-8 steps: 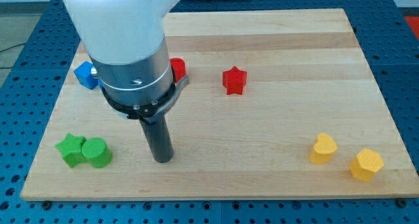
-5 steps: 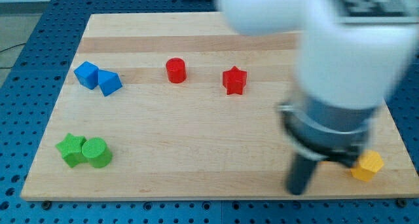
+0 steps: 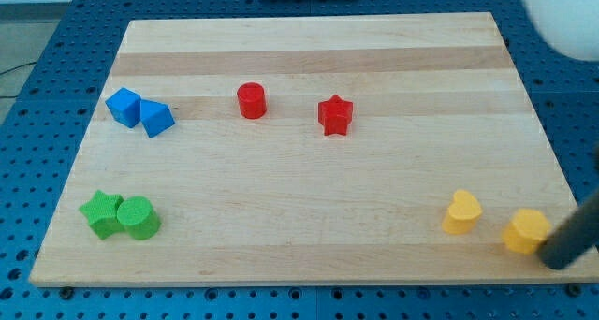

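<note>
Tip: my tip [image 3: 555,262], the lower end of the straight dark rod, is down at the wooden counter [image 3: 309,198] by its bottom right corner, just beside or perhaps touching the right-hand yellow block [image 3: 526,230]. Its shape is partly hidden by the rod, so I won't call it.
Pincer: there is none on this arm, only the rod, so nothing to report as apart or together.
Nearest neighbours: a second yellow block, heart-like in shape [image 3: 460,212], sits just to the left of the first, apart from it.
Rest of the counter: a red star block [image 3: 334,115] and red cylinder [image 3: 251,101] in the upper middle; two blue blocks [image 3: 139,111] touching near the left edge; a green star [image 3: 100,214] and green cylinder [image 3: 138,218] touching near the bottom left corner.
Risk: the yellow block sits close to the counter's right edge and bottom edge. A push with poor contact could, I judge, spin it aside or send it over the edge.
Second risk: a leftward shove might knock it into its yellow neighbour.
</note>
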